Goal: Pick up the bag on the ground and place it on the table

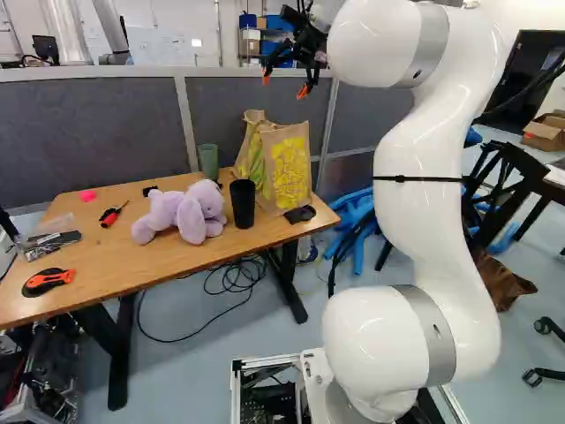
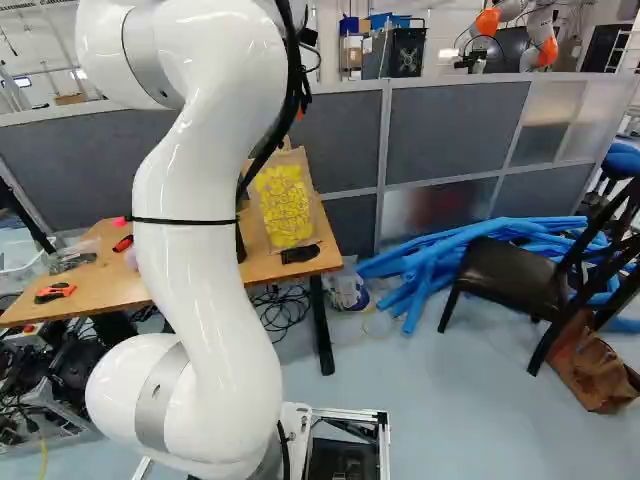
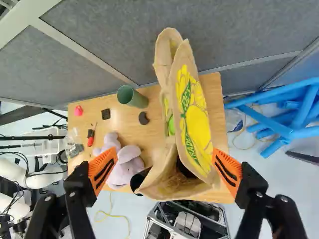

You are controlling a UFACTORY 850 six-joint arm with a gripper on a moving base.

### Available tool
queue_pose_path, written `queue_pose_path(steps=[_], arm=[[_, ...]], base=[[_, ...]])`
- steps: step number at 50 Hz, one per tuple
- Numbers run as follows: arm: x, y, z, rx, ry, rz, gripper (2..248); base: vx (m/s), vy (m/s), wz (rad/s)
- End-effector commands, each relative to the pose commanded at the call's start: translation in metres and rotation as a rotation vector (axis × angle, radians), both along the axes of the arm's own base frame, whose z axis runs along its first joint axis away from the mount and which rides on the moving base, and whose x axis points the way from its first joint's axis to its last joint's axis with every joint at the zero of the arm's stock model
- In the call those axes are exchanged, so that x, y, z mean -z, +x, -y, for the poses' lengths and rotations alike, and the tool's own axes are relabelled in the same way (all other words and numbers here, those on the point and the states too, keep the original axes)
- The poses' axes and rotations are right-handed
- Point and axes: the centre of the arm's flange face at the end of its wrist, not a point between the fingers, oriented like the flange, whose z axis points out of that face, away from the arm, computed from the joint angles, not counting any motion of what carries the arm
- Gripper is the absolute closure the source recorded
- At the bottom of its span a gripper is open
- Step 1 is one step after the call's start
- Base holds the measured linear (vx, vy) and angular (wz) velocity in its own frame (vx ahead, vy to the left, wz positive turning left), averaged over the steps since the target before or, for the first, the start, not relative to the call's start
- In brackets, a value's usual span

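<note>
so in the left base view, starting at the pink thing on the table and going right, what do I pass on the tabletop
Pink thing, red-and-black screwdriver, purple plush toy, black cup, paper bag with yellow print.

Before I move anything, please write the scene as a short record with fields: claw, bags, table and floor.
claw: the claw is open, above the table, holding nothing
bag on table: tan bag with yellow print, upright
bag on floor: brown bag, beside the black chair
also on table: purple soft toy, black cup, green cup
also on floor: blue tubes
</note>
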Motion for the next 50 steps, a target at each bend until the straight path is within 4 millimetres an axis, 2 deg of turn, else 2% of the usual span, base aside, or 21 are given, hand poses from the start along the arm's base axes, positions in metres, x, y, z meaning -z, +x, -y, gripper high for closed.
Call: queue_pose_path(steps=[50], arm=[[0.0, 0.0, 0.0, 0.0, 0.0, 0.0, 3]], base=[[-0.142, -0.003, 0.0]])
